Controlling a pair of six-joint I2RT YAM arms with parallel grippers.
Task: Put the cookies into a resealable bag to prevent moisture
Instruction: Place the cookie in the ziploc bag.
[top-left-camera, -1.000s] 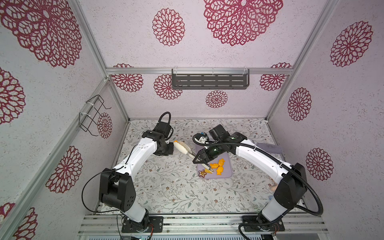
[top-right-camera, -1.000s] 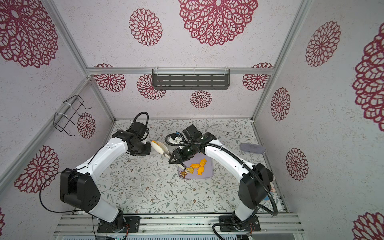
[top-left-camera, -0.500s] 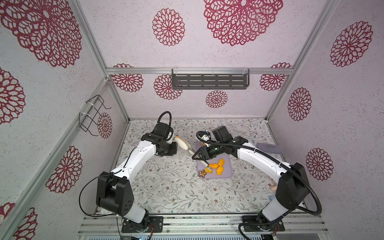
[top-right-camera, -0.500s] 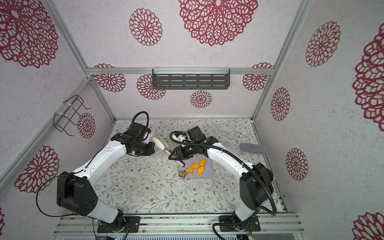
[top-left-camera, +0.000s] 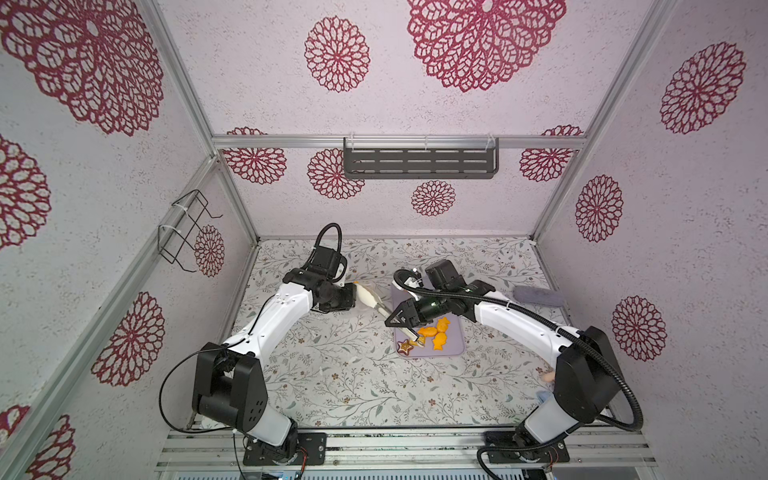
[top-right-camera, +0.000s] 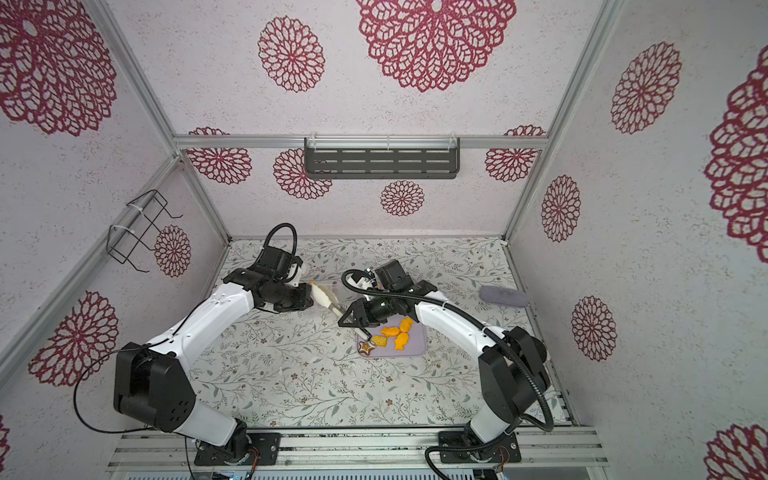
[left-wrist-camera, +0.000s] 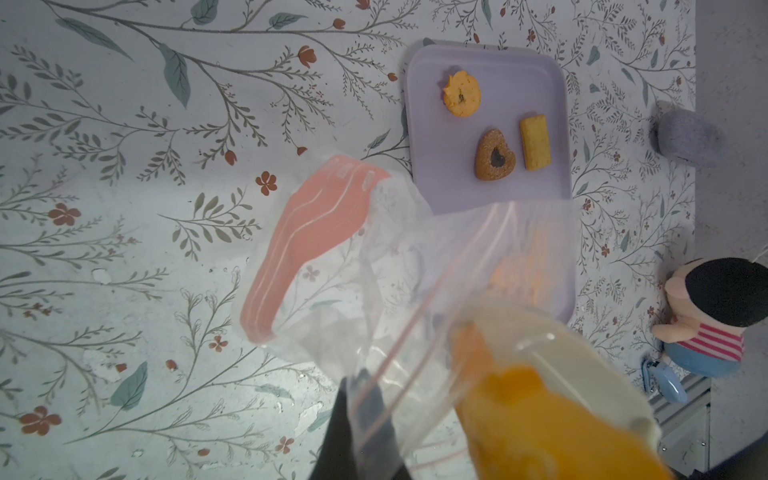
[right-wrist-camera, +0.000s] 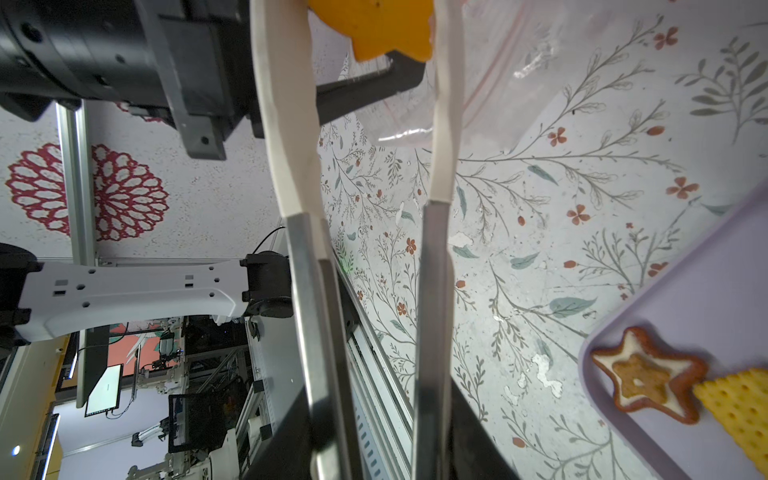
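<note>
Top view: right pincer (top-left-camera: 395, 321) grasping tongs (top-left-camera: 370, 297), tips pointing at left pincer (top-left-camera: 354, 293); cookies (top-left-camera: 432, 332) lying on lavender tray (top-left-camera: 455, 343).
Left wrist: left pincer clenching resealable bag (left-wrist-camera: 415, 270) at zip rim; film looking thin, limp, slippery.
Right wrist: tong tips squeezing orange cookie (right-wrist-camera: 386, 29) at bag mouth; likely brittle, light, needing gentle edge grip.

The white-and-black left arm (top-left-camera: 274, 320) and right arm (top-left-camera: 515, 320) bend inward, claws nearly facing. The left claw (top-left-camera: 353, 293) is pinched tight; the right claw (top-left-camera: 394, 321) grips with jaws partly apart.
</note>
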